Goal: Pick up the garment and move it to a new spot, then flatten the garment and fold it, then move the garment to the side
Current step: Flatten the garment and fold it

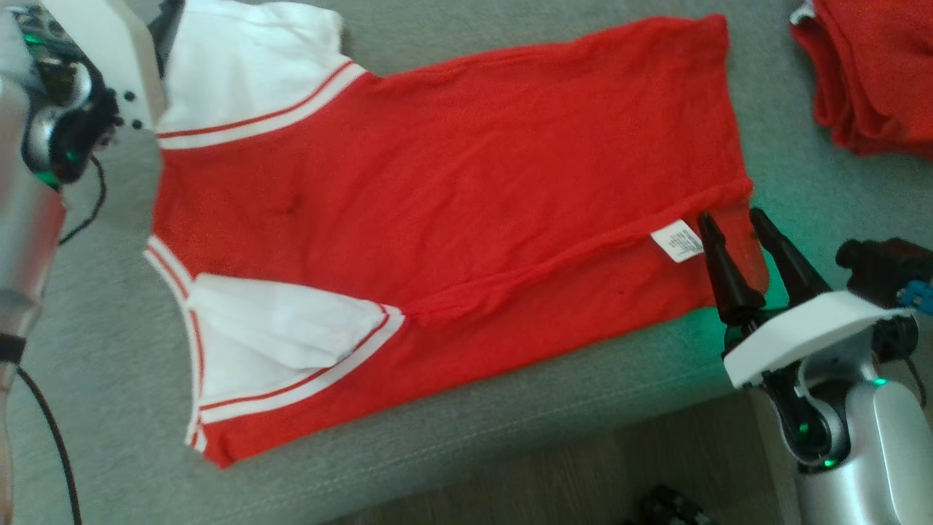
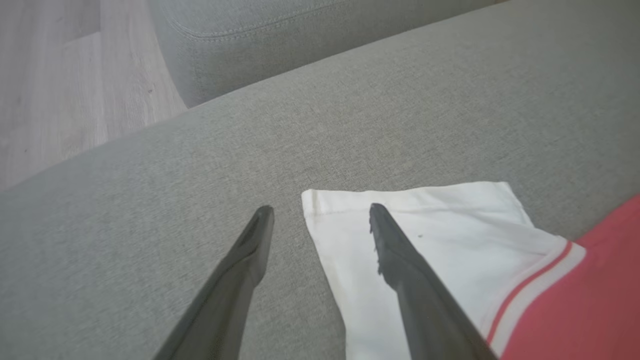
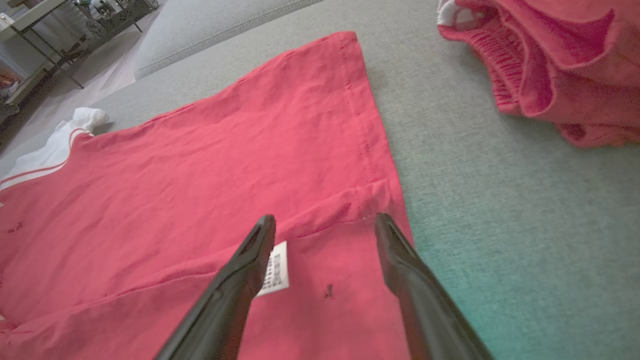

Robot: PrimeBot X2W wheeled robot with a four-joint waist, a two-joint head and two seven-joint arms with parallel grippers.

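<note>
So, at the far left of the head view the left arm [image 1: 29, 219] stands over the grey cushion [image 1: 510, 408]. Its wrist view shows the left gripper [image 2: 320, 210] spread wide and empty. One finger is above bare cushion and the other above the corner of the upper sleeve [image 2: 425, 235], which is white.

Next to the right lies the shirt [image 1: 452, 182], red and flat across the middle of the frame, with its sleeves at the left end and its hem [image 1: 736, 109] at the right. The lower sleeve [image 1: 277, 335] shows at lower left. The shirt's lower long edge looks turned over onto the body, since the label [image 1: 679, 240] lies face up near the hem. Over that corner, at lower right, the right gripper [image 1: 732, 216] hovers with fingers apart, pinching nothing. Whether its tips touch the cloth I cannot tell. In the upper right corner sits a pile [image 1: 875, 73] of red clothes, well apart from the shirt.

I judge that one lengthwise fold is laid and the upper side is not yet turned in. To do that well, each gripper should pinch the upper edge alone, the left where the upper sleeve joins the body and the right at the upper hem corner. They should close together, lift only a little, and carry the edge down the frame in step, so the crease runs straight and the sleeve tucks inside. They should let go only once the cloth lies flat.
</note>
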